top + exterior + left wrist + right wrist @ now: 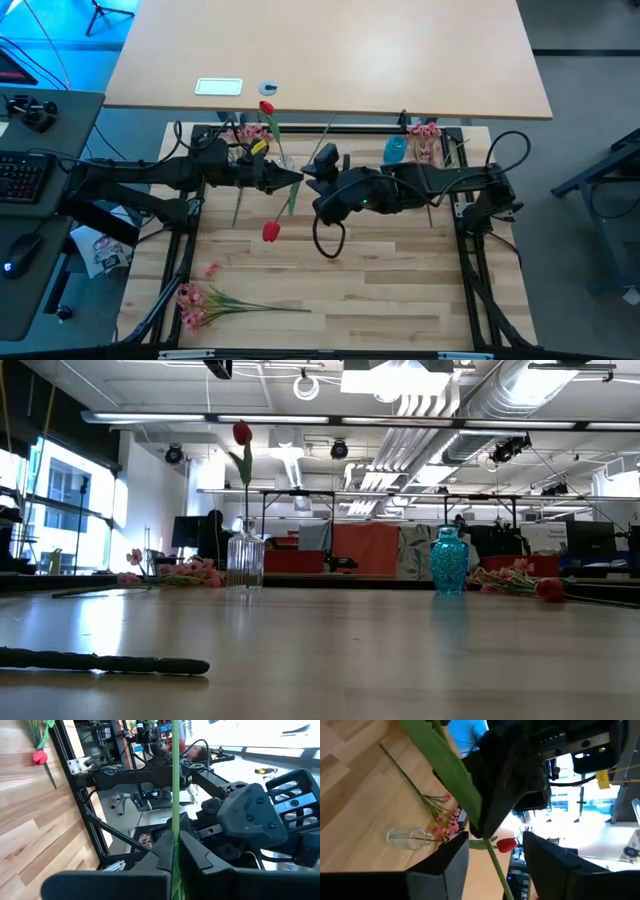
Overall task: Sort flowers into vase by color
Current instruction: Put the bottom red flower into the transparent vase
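Both grippers [297, 181] mid-table, stem [175, 795] btwn

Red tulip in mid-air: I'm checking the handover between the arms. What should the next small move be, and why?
Probably the right gripper should close on the stem: its jaws stand open around it, while the left gripper is shut on it and sits nearer the clear vase that already holds a red tulip.
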